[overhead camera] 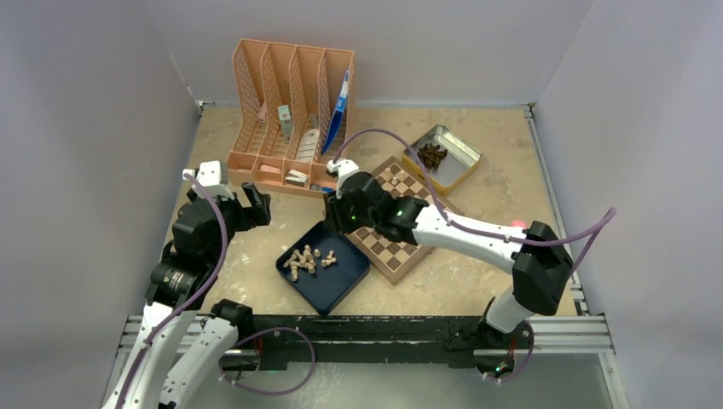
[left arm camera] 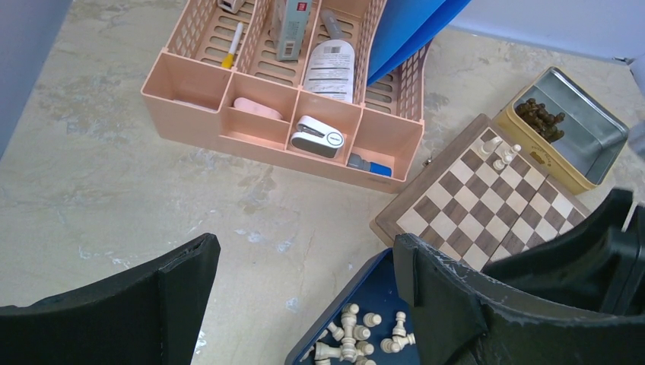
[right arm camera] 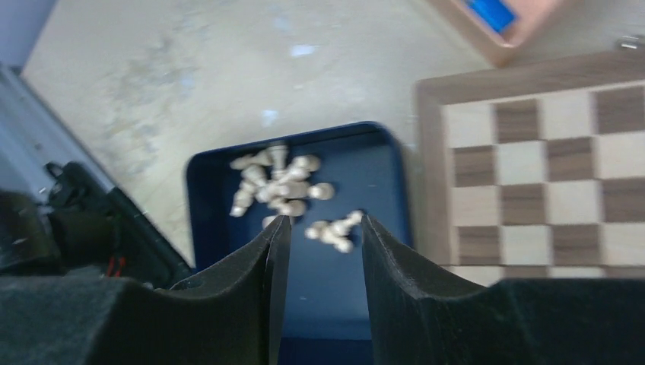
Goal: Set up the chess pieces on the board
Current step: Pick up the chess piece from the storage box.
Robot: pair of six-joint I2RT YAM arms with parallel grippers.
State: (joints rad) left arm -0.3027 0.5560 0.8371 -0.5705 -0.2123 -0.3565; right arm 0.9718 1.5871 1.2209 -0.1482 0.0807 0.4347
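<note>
At the front of the table, left of the middle, seen from the top, a dark blue tray (overhead camera: 338, 286) holds a small heap of the chess pieces (overhead camera: 305, 258). They are pale, lie on their sides and bunch toward its 10 o'clock side. The board (overhead camera: 394, 253) lies just beside the tray, at 2 o'clock from it, turned like a diamond, and the right arm reaches over it. In the left wrist view, three pale pieces (left arm camera: 489, 144) stand up close together near the board's far edge. At 1 o'clock from the board sits a shiny metal tin (overhead camera: 458, 146) with a clump of dark brown pieces (overhead camera: 432, 155) at one end. At 11 o'clock from the tray stands a pink plastic rack (overhead camera: 256, 102). A blue folder (overhead camera: 344, 100) leans in its right slot, and its small front boxes hold a white clip-like thing (left arm camera: 316, 137) and a pink block (left arm camera: 257, 109). The right gripper (right arm camera: 319, 224) hangs over the tray with its fingers a little way apart and nothing between them. The left gripper (left arm camera: 304, 247) is at about 10 o'clock from the tray, its fingers spread wide and holding nothing.
</note>
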